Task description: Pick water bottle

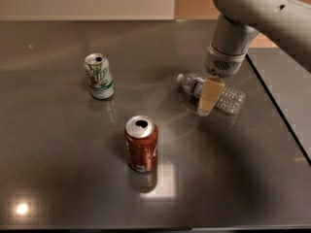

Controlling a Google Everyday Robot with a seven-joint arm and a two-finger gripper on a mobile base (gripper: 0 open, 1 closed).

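Note:
The water bottle (232, 100) lies on its side on the dark table (58, 154), right of centre, with its white cap pointing left. It is clear and ribbed, with a label near the neck. My gripper (209, 98) hangs from the grey arm (233, 42) directly over the bottle's middle, and its tan tip reaches down in front of the bottle, to about table level. The gripper covers part of the bottle's label.
A red soda can (141, 143) stands upright in front of the bottle, towards the centre. A white-and-green soda can (99, 75) stands upright at the left. A seam in the tabletop (282, 115) runs along the right of the bottle.

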